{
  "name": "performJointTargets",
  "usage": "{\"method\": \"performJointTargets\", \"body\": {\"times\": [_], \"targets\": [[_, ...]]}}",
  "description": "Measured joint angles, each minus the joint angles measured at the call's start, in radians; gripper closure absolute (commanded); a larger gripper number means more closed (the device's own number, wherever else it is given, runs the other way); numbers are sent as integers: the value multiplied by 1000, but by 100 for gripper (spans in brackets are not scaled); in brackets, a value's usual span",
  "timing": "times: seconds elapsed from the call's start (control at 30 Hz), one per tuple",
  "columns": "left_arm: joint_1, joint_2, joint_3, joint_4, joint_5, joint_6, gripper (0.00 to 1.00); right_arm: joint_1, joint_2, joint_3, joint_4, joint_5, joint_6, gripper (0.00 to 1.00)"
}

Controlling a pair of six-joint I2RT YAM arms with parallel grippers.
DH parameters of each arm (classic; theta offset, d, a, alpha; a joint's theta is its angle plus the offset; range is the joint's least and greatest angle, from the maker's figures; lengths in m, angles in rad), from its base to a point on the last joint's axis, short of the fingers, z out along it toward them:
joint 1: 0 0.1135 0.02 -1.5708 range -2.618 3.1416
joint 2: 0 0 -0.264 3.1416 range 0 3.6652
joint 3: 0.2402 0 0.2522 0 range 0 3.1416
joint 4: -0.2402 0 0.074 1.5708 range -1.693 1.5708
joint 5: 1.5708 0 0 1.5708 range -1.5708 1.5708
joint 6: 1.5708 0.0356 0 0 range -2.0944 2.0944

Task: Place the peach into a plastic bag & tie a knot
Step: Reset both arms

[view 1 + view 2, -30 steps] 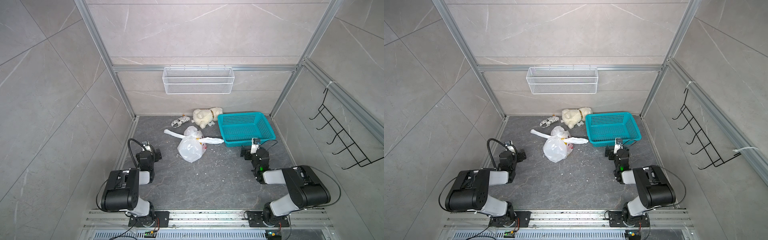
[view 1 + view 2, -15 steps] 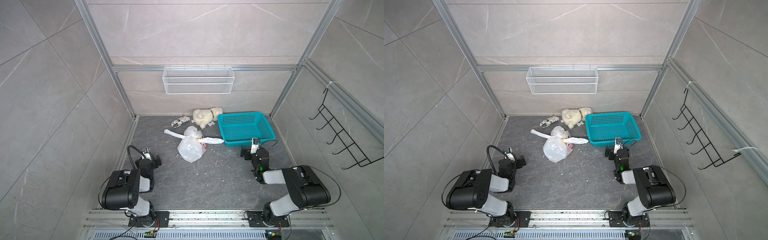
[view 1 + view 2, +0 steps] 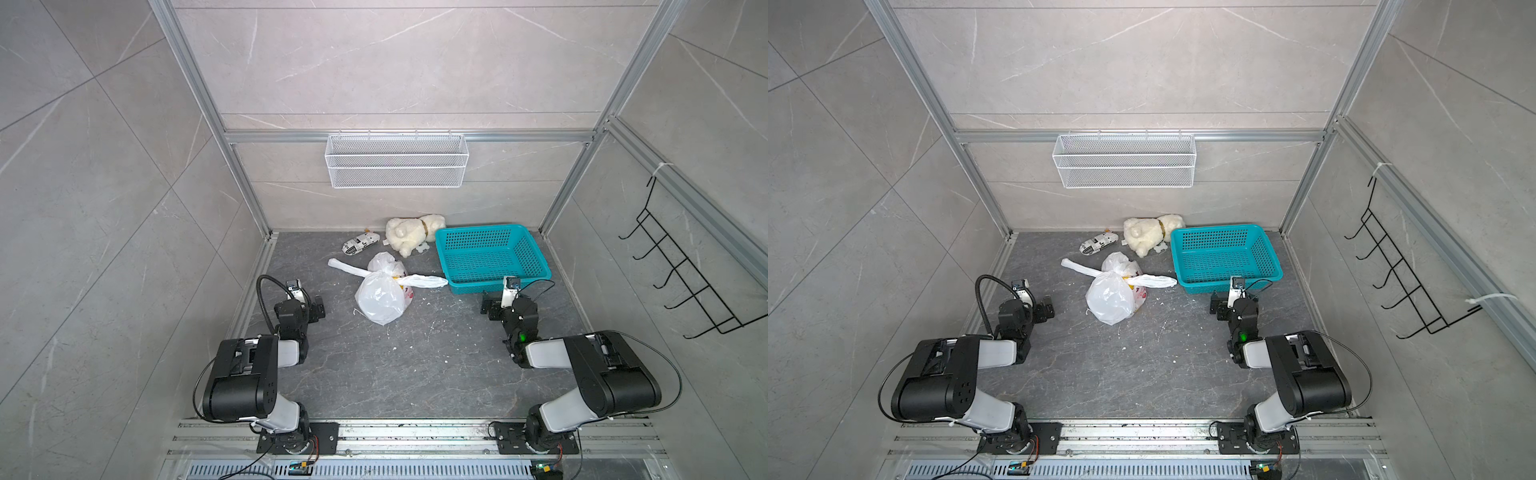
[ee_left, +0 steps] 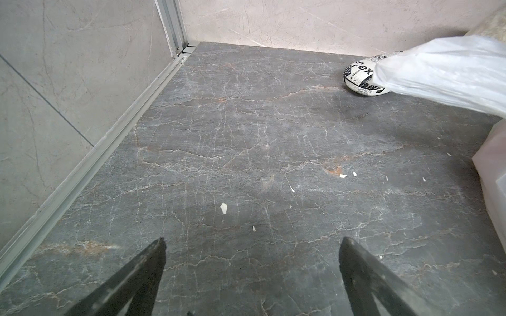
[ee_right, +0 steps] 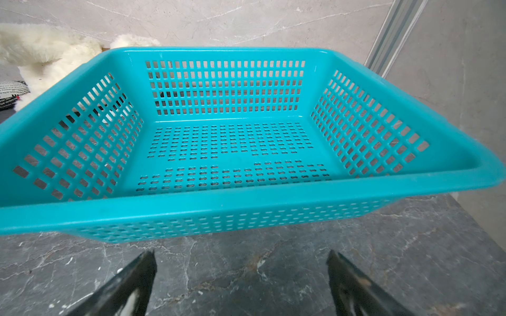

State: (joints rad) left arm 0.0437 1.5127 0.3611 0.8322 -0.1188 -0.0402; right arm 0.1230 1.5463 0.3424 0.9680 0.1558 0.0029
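Both pincers gape wide, nothing held: left gripper [image 4: 253,242] over bare tabletop [image 4: 246,136], right gripper [image 5: 241,254] facing the teal basket [image 5: 246,203]. Plastic bag [image 3: 381,301] lies btwn the arms, knot [image 3: 381,275] at its neck, ends out sideways. Peach not visible thru the film. Risk, imo: slick film, so a jaw snagging an end could pull the knot loose.

The plastic bag [image 3: 380,301] lies mid-tabletop [image 3: 415,365], toward the back edge. Behind it sit the packet [image 3: 360,243] and the plush toy [image 3: 409,237]. The basket [image 3: 482,262] fills the back-right corner.
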Motion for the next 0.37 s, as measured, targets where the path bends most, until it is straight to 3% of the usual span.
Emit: {"method": "performJointTargets", "body": {"times": [0.37], "targets": [[0,0,0,-2,0,0,0,0,0,0,-5,0,0,0]]}}
